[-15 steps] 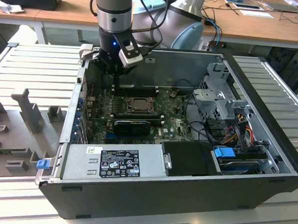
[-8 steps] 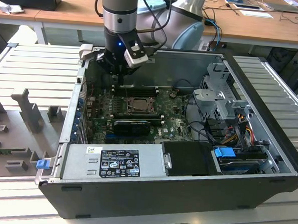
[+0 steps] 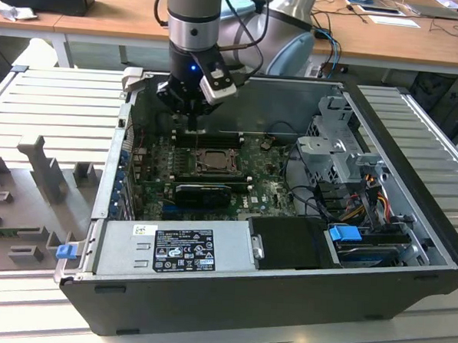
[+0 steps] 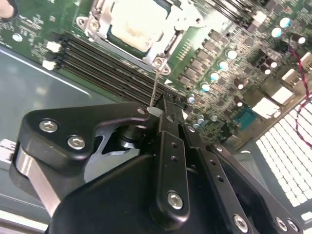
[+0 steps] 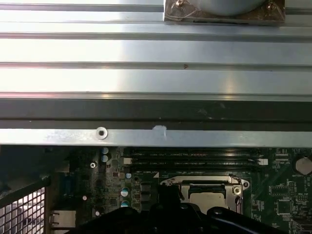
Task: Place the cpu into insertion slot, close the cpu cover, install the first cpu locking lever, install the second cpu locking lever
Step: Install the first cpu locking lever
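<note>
Here, the cpu half behind the dark bulk of the gripper.

A large black rectangular label with rows of white print and a small white sticker are carried by the silver-grey metal power-supply box in the exterior view, but no word or number on either can be made out. Fine white markings are seen printed on the green circuit board in the second wrist view and along the long black memory slots in the first wrist view. None of them can be read.
</note>
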### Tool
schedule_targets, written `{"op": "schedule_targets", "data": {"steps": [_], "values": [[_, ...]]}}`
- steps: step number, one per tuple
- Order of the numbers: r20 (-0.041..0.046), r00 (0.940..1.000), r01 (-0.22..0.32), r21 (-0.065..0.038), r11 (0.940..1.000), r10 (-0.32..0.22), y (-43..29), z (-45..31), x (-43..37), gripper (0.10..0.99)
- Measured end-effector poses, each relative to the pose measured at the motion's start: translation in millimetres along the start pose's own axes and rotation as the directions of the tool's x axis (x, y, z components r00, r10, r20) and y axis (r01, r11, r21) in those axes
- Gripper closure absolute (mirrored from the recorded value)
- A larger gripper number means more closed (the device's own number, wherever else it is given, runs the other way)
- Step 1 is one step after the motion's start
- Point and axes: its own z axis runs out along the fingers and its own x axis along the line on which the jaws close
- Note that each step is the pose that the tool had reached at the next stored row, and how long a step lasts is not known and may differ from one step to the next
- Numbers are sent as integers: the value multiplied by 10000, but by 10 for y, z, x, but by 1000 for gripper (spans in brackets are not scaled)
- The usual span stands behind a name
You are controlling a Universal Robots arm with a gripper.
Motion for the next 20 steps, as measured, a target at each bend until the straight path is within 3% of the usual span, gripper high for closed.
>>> {"op": "schedule_targets", "data": {"steps": [11, 13, 14, 15, 20], "values": [[0, 10000, 0, -12, 10000, 0, -2, 10, -206, 980], [1, 10000, -4, -236, 9997, 4, -3, 16, -209, 980], [1, 10000, -7, -415, 9991, 7, -11, 24, -211, 980], [4, 10000, -7, -455, 9990, 7, -25, 54, -211, 980], [1, 10000, -8, -453, 9990, 8, -35, 159, -229, 980]]}}
